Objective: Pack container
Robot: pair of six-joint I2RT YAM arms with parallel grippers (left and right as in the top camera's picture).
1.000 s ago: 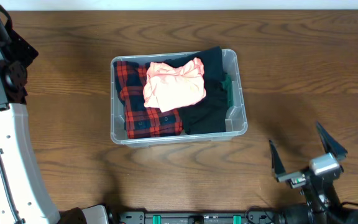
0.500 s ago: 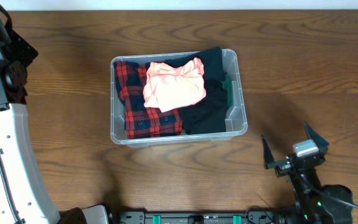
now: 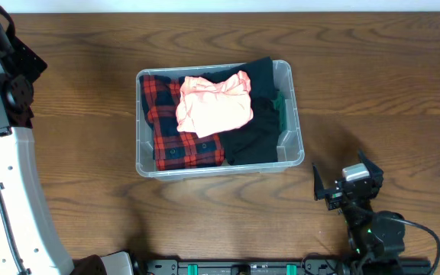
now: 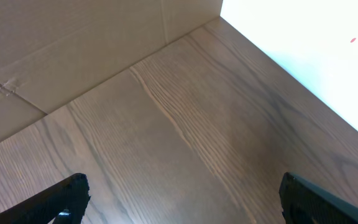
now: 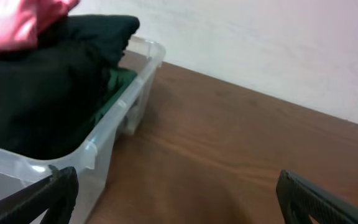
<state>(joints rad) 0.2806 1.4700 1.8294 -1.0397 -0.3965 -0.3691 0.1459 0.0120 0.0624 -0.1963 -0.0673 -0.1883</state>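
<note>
Pink fabric (image 3: 214, 105) hides part of the dark clothes (image 3: 254, 136) in the container (image 3: 220, 169), and I see my left tool (image 4: 182, 194) and right tool (image 3: 344, 180) gaping, empty.

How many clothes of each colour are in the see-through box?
Red and black checked garment: 1
Pink garment: 1
Black garment: 1, as far as can be seen
Green garment: 1, only a strip showing
Total: 4 garments in the tub
</note>
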